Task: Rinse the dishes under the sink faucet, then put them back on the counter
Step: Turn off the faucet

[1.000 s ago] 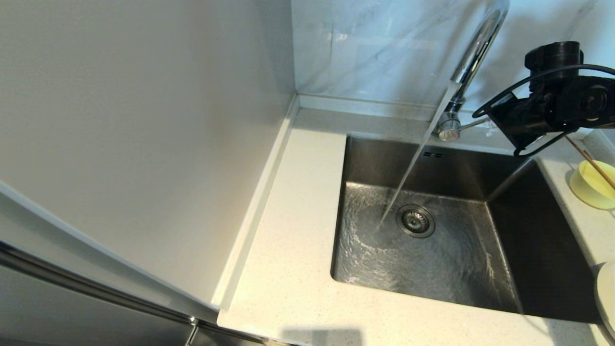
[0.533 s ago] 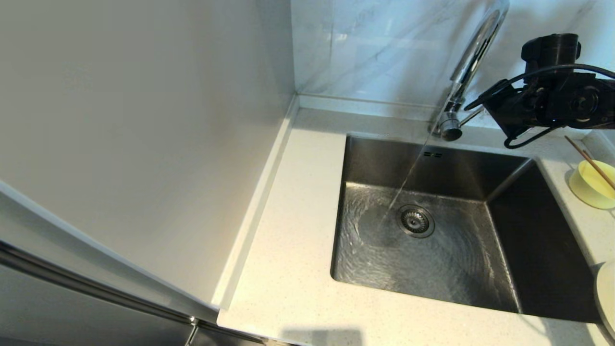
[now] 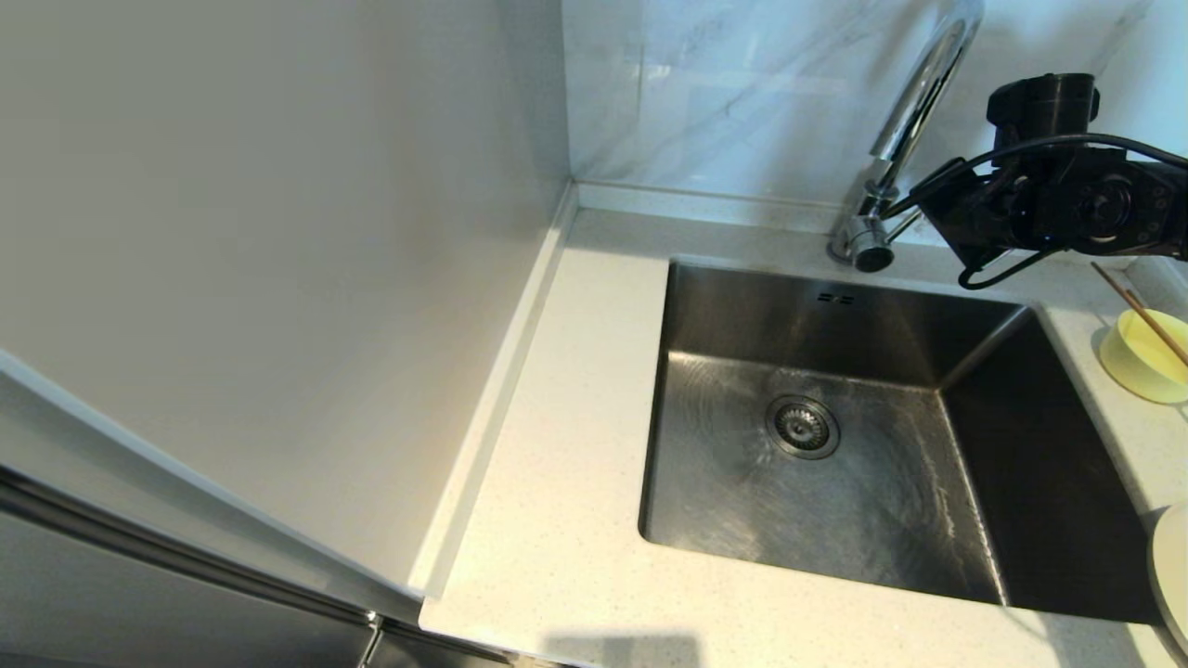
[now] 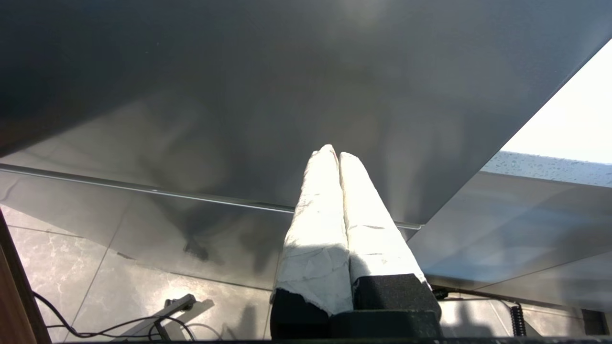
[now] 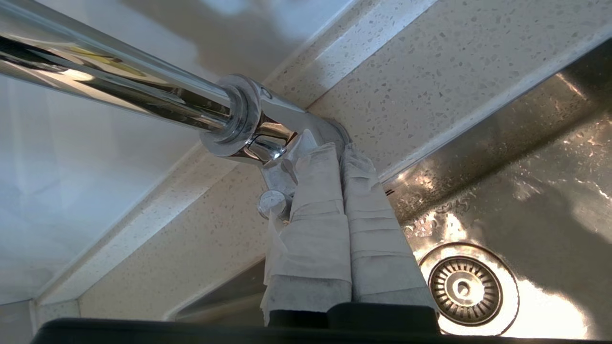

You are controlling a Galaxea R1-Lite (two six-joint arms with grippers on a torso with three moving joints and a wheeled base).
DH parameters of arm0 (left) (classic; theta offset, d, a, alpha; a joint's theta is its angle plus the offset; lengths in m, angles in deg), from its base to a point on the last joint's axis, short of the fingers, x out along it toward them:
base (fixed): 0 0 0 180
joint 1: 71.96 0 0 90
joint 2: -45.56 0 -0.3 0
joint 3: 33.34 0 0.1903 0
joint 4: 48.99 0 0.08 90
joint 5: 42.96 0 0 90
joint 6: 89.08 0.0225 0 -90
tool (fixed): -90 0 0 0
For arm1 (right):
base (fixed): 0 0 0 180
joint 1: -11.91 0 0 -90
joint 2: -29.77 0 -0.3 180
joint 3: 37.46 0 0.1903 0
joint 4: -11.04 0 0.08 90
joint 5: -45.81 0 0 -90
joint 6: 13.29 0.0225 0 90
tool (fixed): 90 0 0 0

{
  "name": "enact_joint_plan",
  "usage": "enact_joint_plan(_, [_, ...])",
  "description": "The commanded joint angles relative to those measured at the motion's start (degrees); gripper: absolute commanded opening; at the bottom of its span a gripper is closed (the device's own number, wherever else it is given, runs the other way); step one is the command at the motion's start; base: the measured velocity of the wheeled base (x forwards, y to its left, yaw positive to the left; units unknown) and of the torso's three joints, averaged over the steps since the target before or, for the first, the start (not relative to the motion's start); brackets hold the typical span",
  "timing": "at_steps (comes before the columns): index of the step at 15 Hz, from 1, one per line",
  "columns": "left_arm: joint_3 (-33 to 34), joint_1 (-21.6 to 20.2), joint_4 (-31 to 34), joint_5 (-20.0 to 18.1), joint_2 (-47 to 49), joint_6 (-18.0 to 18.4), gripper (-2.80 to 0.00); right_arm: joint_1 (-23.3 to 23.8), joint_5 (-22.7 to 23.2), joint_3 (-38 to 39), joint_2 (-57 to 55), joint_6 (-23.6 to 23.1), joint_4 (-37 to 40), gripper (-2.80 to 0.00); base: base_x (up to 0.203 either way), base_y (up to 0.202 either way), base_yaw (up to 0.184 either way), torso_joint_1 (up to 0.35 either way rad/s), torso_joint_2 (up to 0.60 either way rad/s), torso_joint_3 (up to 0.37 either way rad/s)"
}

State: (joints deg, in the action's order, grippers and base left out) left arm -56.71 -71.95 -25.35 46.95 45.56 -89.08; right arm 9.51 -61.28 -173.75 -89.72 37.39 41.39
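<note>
No water runs from the chrome faucet (image 3: 914,102) over the wet steel sink (image 3: 742,306). My right gripper (image 3: 928,211) is at the back right of the sink. Its taped fingers are shut, with their tips (image 5: 337,150) against the faucet base (image 5: 306,125). The thin side lever (image 5: 271,203) lies alongside one finger, not between them. The pale yellow bowl (image 3: 1143,371) stands on the counter to the right of the sink, with the brown chopsticks (image 3: 1146,317) resting in it. At the right edge of the head view, only part of the off-white plate (image 3: 1171,575) shows. My left gripper (image 4: 334,154) is parked, shut and empty.
The speckled counter (image 3: 575,464) runs along the left and front of the sink. A tall pale panel (image 3: 278,278) stands on the left. The marble wall (image 3: 724,93) is behind the faucet. The round strainer drain (image 3: 803,427) sits mid-basin.
The water stream thinned and then stopped. My right gripper moved left toward the faucet base, and the lever swung with it.
</note>
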Motion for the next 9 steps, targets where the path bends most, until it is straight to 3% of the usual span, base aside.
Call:
enact_joint_plan(1, [0.0,0.0,0.0,0.0,0.0,0.0,-2.80,1.1,-0.3,0.1,0.5,0.3,0.3,-2.80,0.000,0.000,0.000,0.000,0.00,0.000])
enact_joint_plan(7, [0.0,0.0,0.0,0.0,0.0,0.0,-2.80,4.9,-0.8,6.7,10.6,0.0,5.1,-2.80,0.000,0.000,0.000,0.000,0.00,0.000])
enact_joint_plan(9, [0.0,0.0,0.0,0.0,0.0,0.0,-2.80,5.2,-0.8,9.8,15.8,-3.1,10.4,-2.80,0.000,0.000,0.000,0.000,0.00,0.000])
